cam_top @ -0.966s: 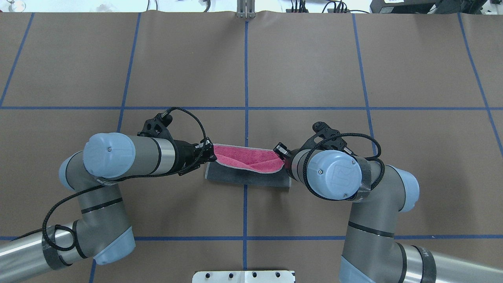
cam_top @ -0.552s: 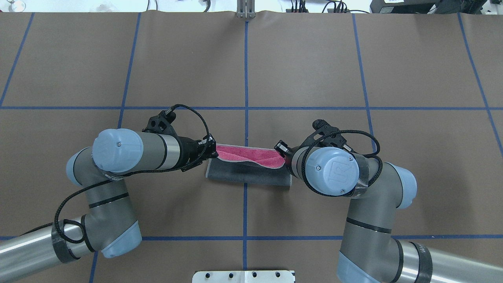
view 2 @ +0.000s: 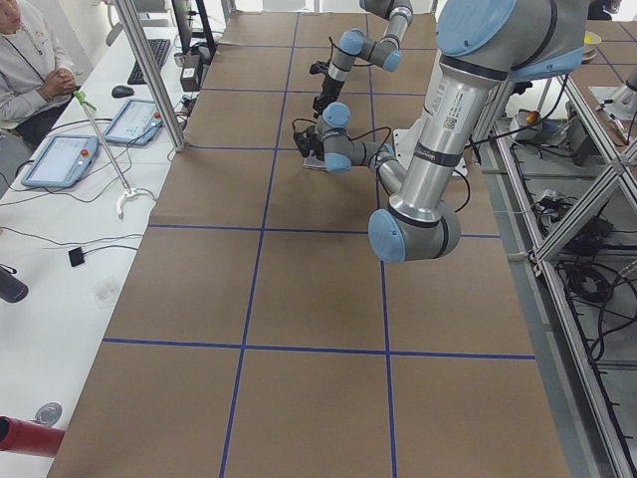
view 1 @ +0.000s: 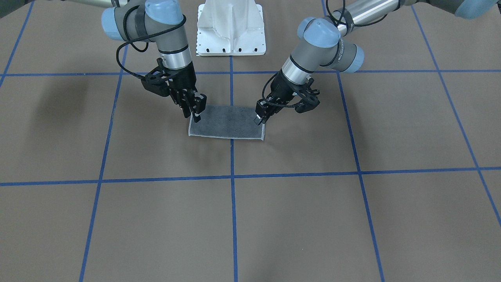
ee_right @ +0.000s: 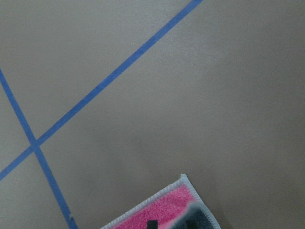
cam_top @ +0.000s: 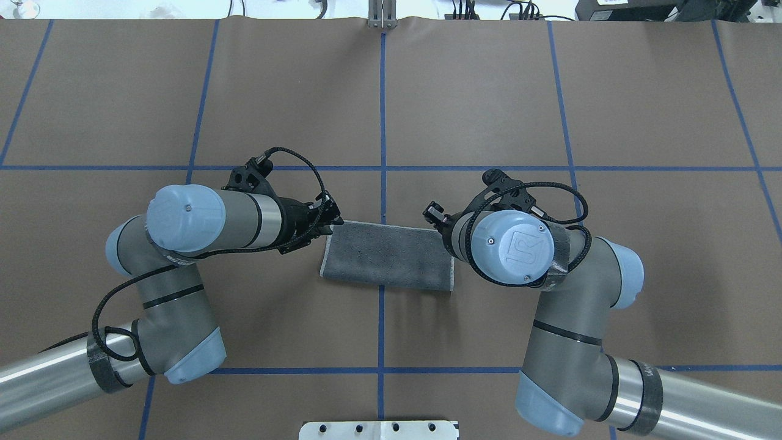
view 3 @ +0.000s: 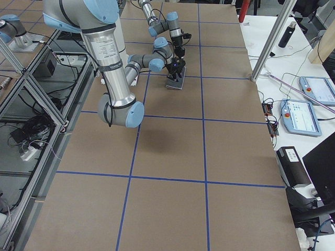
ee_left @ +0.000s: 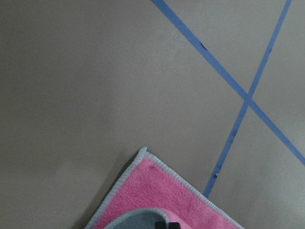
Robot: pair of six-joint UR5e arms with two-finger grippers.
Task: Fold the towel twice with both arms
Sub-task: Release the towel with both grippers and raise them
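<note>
Since 0.6 s ago the raised pink edge has come down: the towel (cam_top: 388, 256) now lies flat, folded in 2, with its dark grey face up in the overhead view.

Findings, by size:

1. The table (cam_top: 489, 91) is brown and marked with blue tape lines (cam_top: 382, 122). It carries the towel near its centre, across 1 of those lines.
2. My left arm (cam_top: 183, 220) and right arm (cam_top: 513, 247) reach in, 1 at each short end of the towel.
3. The towel is a rectangle with a light grey border. Both wrist views show a pink corner of the lower layer just past the grey upper layer.
4. My left gripper (view 1: 260, 120) is above 1 far corner, with its jaws opening after letting go of the cloth.
5. My right gripper (view 1: 195, 116) is at the other far corner, likewise opening above the cloth.
</note>
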